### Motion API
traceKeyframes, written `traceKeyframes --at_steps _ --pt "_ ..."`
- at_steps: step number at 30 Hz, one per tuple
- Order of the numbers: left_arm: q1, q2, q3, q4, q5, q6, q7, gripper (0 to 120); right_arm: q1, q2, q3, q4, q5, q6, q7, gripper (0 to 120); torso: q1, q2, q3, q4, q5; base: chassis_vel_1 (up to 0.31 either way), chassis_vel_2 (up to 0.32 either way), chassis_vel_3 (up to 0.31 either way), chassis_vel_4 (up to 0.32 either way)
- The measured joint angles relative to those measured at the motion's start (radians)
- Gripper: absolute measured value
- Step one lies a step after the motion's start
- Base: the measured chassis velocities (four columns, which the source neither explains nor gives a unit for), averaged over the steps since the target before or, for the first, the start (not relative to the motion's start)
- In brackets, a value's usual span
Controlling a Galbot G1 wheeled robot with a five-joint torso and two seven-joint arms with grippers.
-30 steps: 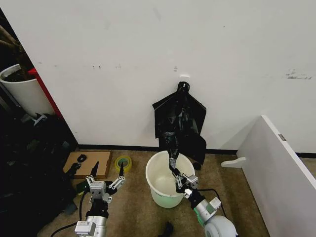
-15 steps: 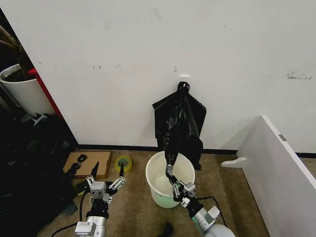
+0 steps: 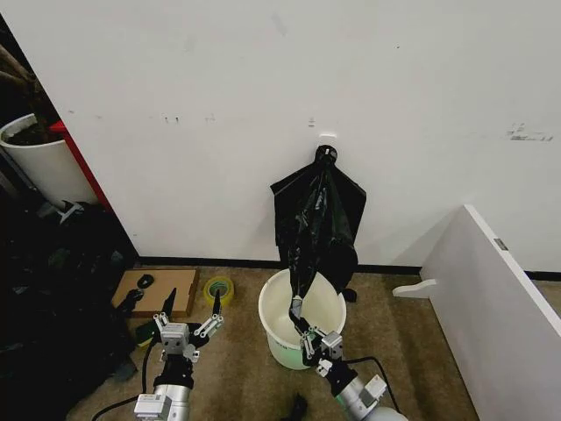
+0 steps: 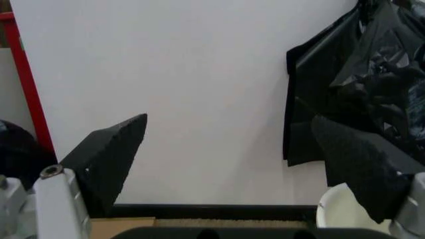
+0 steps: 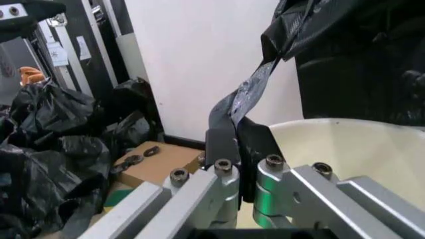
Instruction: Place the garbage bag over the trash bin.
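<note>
We see our right gripper point(image 3: 307, 338) clamped on a stretched strip of the thin, glossy, crinkled black plastic garbage bag point(image 3: 314, 230), low at the near rim of the small round white plastic trash bin point(image 3: 302, 317); over the last second it has drawn back toward our base, from the right side of the rim to the front, and the strip has pulled taut into a narrow band rising from the bin's mouth to the white wall hook point(image 3: 326, 140); the right wrist view confirms the fingers point(image 5: 224, 147) pressed together on that band; the bag still hangs from the hook, gathered and not opened, so we judge that it has yet to come free and nothing covers the bin; our left gripper point(image 3: 189, 310) waits with its fingers spread wide above the carpet, well apart from the bin, beside the yellow tape roll point(image 3: 218, 288) and flat brown cardboard piece point(image 3: 159, 290).
</note>
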Motion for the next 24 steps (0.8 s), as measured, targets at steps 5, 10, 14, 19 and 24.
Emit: traceKeyframes --at_steps 5,10,14,19,24 --pt "-0.001 0.002 0.005 0.001 0.0 0.0 0.0 98 0.0 0.002 -0.003 0.005 0.0 0.0 0.007 0 0.0 0.0 0.0 0.0 0.0 0.0 0.0 0.0 0.0" --pt "-0.008 0.012 0.013 -0.002 0.0 0.001 0.0 98 0.019 0.011 -0.005 0.015 0.011 -0.019 0.028 0 0.0 0.0 0.0 0.0001 0.0 0.0 0.0 0.0 0.0" --pt "-0.03 0.061 0.029 -0.02 -0.014 0.023 0.002 98 0.045 0.034 -0.007 0.033 0.034 -0.046 0.057 0 0.0 0.0 0.0 0.0 0.0 0.0 0.0 0.0 0.0" --pt "-0.075 0.119 0.05 -0.046 -0.062 0.071 0.006 98 0.062 0.044 -0.005 0.037 0.031 -0.054 0.068 0 0.0 0.0 0.0 0.0002 -0.0002 0.0 0.0 0.0 0.0" --pt "-0.165 0.22 0.079 -0.071 -0.141 0.134 0.014 98 0.067 0.05 -0.004 0.037 0.005 -0.055 0.073 0 0.0 0.0 0.0 0.0 -0.0002 0.0 0.0 0.0 0.0"
